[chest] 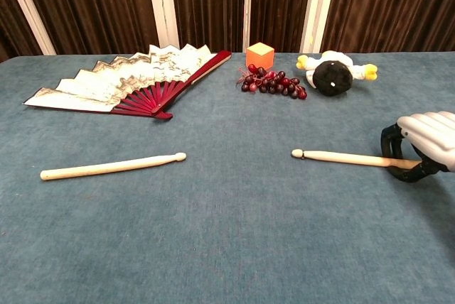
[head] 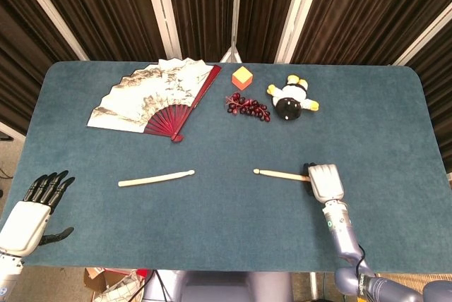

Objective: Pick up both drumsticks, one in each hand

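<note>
Two pale wooden drumsticks lie on the blue table. The left drumstick [head: 155,178] [chest: 112,166] rests alone at the front left. My right hand [head: 325,182] [chest: 426,140] has its fingers curled around the butt end of the right drumstick [head: 279,173] [chest: 338,157], whose tip points left and still sits low over the cloth. My left hand [head: 32,210] hovers off the table's front left corner with fingers spread and nothing in it, well left of the left drumstick. The chest view does not show it.
Along the back of the table [head: 395,125] lie an unfolded paper fan [head: 152,97] [chest: 121,80], an orange cube [head: 242,77] [chest: 260,54], a bunch of dark grapes [head: 247,106] [chest: 274,82] and a black-and-white plush toy [head: 292,99] [chest: 333,73].
</note>
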Robot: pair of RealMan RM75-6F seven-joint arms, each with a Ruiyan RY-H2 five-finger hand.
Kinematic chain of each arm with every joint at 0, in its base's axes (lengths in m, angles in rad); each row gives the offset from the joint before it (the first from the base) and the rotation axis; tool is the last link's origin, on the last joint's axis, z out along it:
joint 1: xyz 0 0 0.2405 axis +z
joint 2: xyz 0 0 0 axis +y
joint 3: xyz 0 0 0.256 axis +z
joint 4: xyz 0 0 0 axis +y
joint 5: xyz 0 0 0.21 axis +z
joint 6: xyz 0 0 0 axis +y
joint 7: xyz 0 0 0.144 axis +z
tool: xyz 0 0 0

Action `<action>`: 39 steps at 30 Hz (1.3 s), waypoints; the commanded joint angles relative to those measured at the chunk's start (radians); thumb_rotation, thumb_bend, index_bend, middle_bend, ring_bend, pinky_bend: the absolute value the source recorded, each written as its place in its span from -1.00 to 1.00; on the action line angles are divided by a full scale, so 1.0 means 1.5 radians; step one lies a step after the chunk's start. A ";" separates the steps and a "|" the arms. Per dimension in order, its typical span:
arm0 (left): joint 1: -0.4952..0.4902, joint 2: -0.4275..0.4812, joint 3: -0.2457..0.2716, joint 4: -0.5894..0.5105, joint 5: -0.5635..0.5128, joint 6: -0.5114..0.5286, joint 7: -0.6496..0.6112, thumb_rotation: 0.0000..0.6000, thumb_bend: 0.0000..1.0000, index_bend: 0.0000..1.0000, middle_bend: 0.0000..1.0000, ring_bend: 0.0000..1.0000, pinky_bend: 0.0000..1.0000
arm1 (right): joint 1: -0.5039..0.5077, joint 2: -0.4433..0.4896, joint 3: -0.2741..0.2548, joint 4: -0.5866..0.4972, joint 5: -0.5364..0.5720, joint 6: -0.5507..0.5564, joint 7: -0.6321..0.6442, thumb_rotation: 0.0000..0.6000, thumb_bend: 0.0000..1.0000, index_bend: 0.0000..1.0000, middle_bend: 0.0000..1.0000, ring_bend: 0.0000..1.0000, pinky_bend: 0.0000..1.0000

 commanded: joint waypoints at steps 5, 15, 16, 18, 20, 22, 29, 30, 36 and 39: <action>-0.001 0.000 -0.001 -0.003 -0.004 -0.005 0.002 1.00 -0.87 -1.00 -1.00 -1.00 -0.94 | -0.006 0.009 -0.006 -0.009 -0.020 0.018 0.038 1.00 0.02 0.63 0.33 0.56 0.69; -0.015 0.008 -0.011 -0.033 -0.023 -0.029 0.016 1.00 -0.87 -0.95 -1.00 -1.00 -0.90 | -0.016 0.083 -0.001 -0.122 -0.080 0.077 0.106 1.00 0.02 0.65 0.34 0.56 0.69; -0.020 0.011 -0.015 -0.041 -0.028 -0.036 0.025 1.00 -0.87 -0.94 -1.00 -1.00 -0.86 | -0.018 0.094 -0.002 -0.138 -0.089 0.086 0.115 1.00 0.03 0.65 0.34 0.56 0.69; -0.035 0.012 -0.031 -0.054 -0.041 -0.051 0.051 1.00 -0.87 -0.91 -1.00 -0.99 -0.75 | -0.024 0.115 -0.004 -0.165 -0.104 0.100 0.131 1.00 0.03 0.65 0.34 0.56 0.69; -0.048 0.009 -0.046 -0.066 -0.058 -0.067 0.075 1.00 -0.87 -0.87 -1.00 -0.89 -0.53 | -0.028 0.128 -0.006 -0.181 -0.111 0.108 0.141 1.00 0.03 0.65 0.34 0.56 0.69; -0.069 0.003 -0.067 -0.082 -0.088 -0.094 0.112 1.00 -0.86 -0.83 -0.94 -0.64 -0.23 | -0.032 0.140 -0.008 -0.196 -0.116 0.113 0.149 1.00 0.02 0.65 0.34 0.56 0.69; -0.155 -0.053 -0.143 -0.096 -0.228 -0.192 0.262 1.00 -0.61 -0.68 -0.56 0.08 0.46 | -0.036 0.159 -0.006 -0.220 -0.116 0.118 0.168 1.00 0.03 0.65 0.34 0.56 0.69; -0.168 -0.067 -0.152 -0.093 -0.250 -0.204 0.284 1.00 -0.54 -0.62 -0.48 0.18 0.56 | -0.037 0.161 -0.007 -0.220 -0.115 0.116 0.169 1.00 0.03 0.65 0.34 0.56 0.69; -0.228 -0.147 -0.184 -0.093 -0.386 -0.250 0.383 1.00 -0.36 -0.39 -0.22 0.53 0.89 | -0.038 0.164 -0.007 -0.219 -0.104 0.108 0.177 1.00 0.03 0.65 0.34 0.56 0.69; -0.251 -0.184 -0.191 -0.083 -0.431 -0.250 0.430 1.00 -0.30 -0.35 -0.17 0.57 0.92 | -0.038 0.164 -0.007 -0.218 -0.099 0.104 0.179 1.00 0.03 0.65 0.34 0.56 0.69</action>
